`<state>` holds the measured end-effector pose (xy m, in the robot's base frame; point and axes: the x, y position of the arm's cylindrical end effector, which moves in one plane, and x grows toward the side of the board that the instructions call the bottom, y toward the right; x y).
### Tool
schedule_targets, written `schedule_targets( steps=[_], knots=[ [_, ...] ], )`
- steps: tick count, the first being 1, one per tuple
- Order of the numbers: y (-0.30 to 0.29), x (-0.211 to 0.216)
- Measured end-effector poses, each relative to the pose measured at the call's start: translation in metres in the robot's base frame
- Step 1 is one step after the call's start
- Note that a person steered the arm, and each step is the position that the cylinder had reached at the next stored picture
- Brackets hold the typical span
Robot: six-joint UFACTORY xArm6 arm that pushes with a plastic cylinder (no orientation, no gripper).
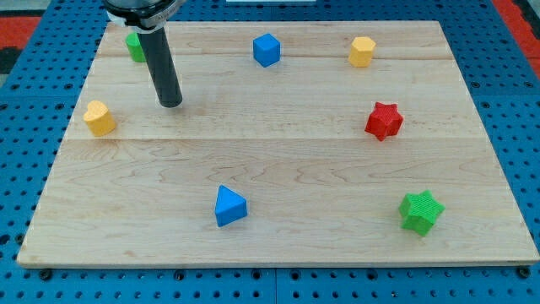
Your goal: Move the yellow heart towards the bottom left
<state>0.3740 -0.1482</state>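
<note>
**A:** ok so what's on the bench [278, 169] right now? only one camera view to go by.

**B:** wooden board with seven blocks spread out. The yellow heart [99, 117] sits at the left edge, a bit past the middle toward the far side. My tip [170, 103] is down on the wood just to the right of it and slightly farther back, with a clear gap between them, not touching.

**A:** fingers open or closed?

**B:** there aren't any fingers on this arm, just a straight dark rod, so nothing to open or shut, and it has hold of nothing. The rod points straight down.

**A:** what's behind the rod up there?

**B:** a green block [134, 46] in the far-left corner, half hidden by the rod, so I can't tell its shape.

**A:** and the rest?

**B:** along the far edge there's a blue cube [267, 50] around the middle and a yellow hexagon-ish block [362, 51] further right. A red star [384, 121] is on the right side, about mid-depth. Near side: a blue triangle-ish wedge [229, 206] left of centre, and a green star [420, 211] toward the near-right corner. All well apart from each other.
</note>
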Motion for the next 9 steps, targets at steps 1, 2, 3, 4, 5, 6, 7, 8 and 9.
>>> schedule_targets(
  steps=[1,2,3,4,5,6,7,8,9],
  knots=[
    [-0.021,0.000],
    [-0.033,0.007],
    [-0.028,0.032],
    [-0.028,0.005],
    [-0.061,-0.010],
    [-0.102,0.007],
    [-0.112,0.021],
    [-0.119,0.024],
    [-0.119,0.026]
  ],
)
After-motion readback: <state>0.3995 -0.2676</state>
